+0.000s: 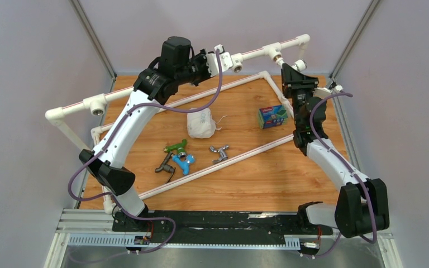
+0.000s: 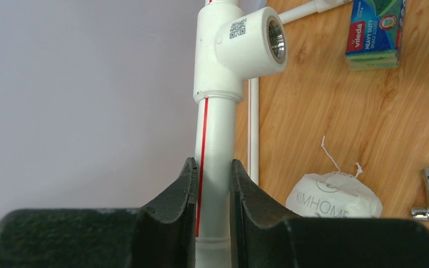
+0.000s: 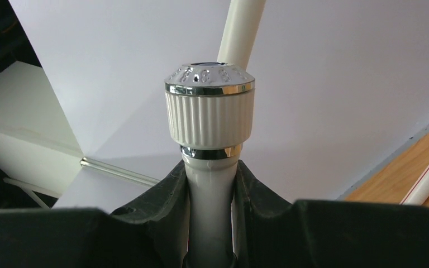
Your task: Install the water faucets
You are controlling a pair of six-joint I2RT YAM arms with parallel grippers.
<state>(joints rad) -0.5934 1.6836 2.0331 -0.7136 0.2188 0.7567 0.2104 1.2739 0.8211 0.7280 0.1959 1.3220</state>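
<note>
The left claw (image 2: pixel 212 167) clamps the red-striped pipe (image 2: pixel 218 128) to steady it — the right claw (image 3: pixel 211 170) pinches the white faucet (image 3: pixel 209 111) by its stem, apparently to thread it in.

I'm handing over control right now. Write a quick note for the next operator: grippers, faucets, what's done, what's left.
Left gripper: shut on the white pipe, just below an empty tee socket.
Right gripper: shut on the white faucet, held at the far-right tee. Whether it is threaded home cannot be told.
Green faucet, blue faucet, dark grey faucet and chrome faucet lie loose on the table.
Done: nothing clearly installed.
Left: finish the white one, then the other four.
</note>
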